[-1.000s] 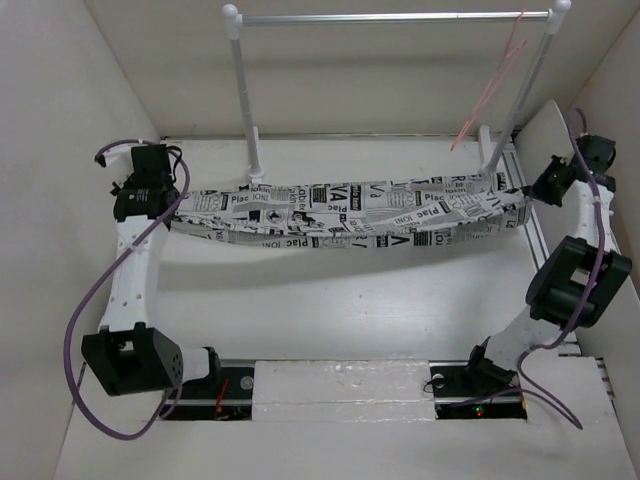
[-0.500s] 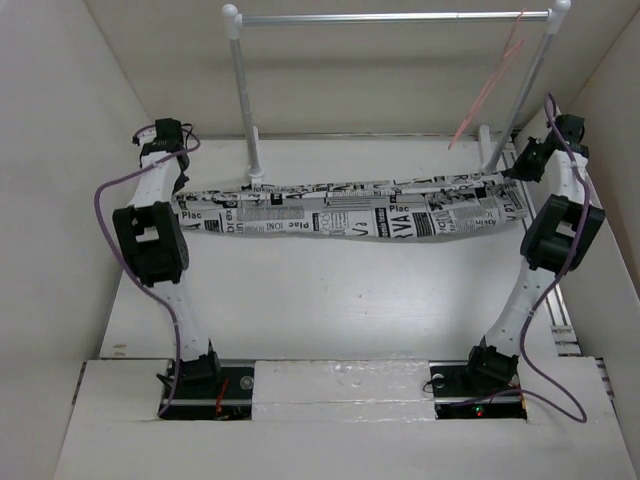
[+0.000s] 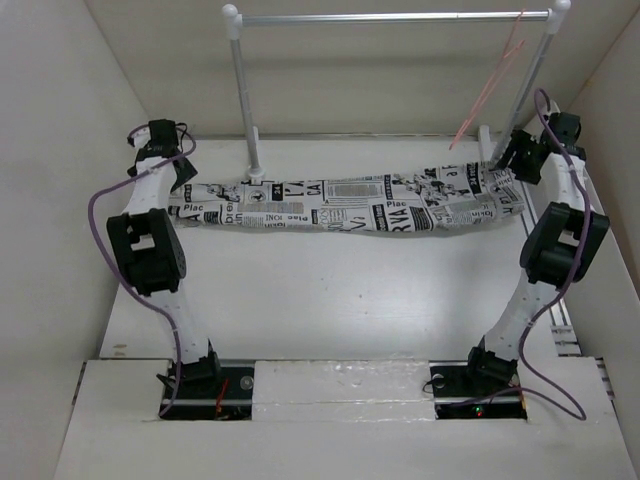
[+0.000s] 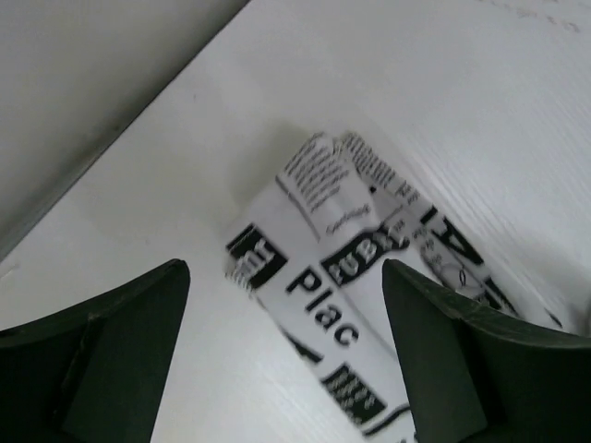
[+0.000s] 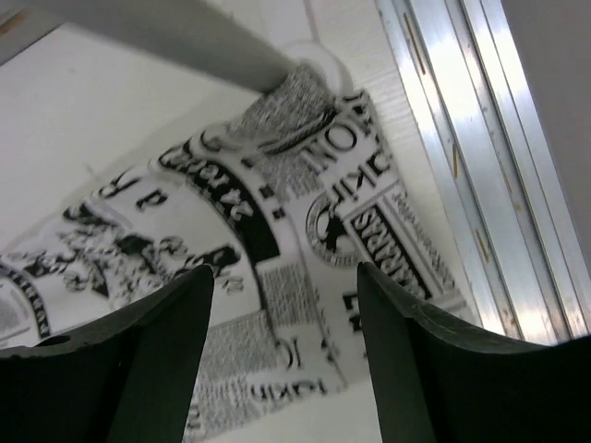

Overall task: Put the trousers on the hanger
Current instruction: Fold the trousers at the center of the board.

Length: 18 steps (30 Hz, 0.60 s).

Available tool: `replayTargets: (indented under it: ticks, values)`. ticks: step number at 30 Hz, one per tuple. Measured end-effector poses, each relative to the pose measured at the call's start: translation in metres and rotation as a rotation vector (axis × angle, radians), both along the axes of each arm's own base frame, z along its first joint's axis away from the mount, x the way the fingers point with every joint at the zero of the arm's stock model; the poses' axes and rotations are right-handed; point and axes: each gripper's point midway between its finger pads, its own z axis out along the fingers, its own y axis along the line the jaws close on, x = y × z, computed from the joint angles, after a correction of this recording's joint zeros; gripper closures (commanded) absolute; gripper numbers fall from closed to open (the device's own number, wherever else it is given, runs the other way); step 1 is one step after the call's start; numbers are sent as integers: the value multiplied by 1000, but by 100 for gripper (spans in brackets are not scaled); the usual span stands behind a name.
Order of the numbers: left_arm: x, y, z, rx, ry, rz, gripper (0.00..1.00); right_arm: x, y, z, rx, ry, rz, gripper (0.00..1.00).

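The trousers [image 3: 350, 203], white with black newspaper print, lie stretched flat across the table in front of the rack. Their left end [image 4: 332, 277] shows below my left gripper [image 4: 286, 268], which is open and above the cloth. My left gripper [image 3: 183, 172] hangs over that end in the top view. The right end [image 5: 305, 203] lies under my right gripper [image 5: 284, 269], open as well, beside the rack's right foot. My right gripper [image 3: 510, 158] sits at that end. The thin pink hanger [image 3: 490, 85] hangs from the crossbar's right end.
A rack with white posts [image 3: 243, 95] and a silver crossbar [image 3: 390, 17] stands at the back of the table. A metal rail [image 5: 471, 157] runs along the table's right edge. White walls close in on the left, right and back.
Both grippers carried the trousers back toward the rack, then opened and let go. The trousers now lie on the table instead of hanging between the grippers.
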Motion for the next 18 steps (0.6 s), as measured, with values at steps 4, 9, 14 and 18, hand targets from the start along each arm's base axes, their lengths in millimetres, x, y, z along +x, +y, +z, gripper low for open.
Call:
replayTargets:
  ticks: [4,9,14,18]
  values:
    - [-49,-21,18,-85,-111,1,22,-30,13,32,-42,-73,15,45]
    - [-124,-41,-31,-242,-84,53,24,-78,43,34,-23,-109,48,100]
    - [-125,-22,-80,-434,-101,151,25,-100,69,-5,16,-47,109,80]
    - [-96,-20,-74,-512,-226,123,28,-108,105,-25,40,-8,206,69]
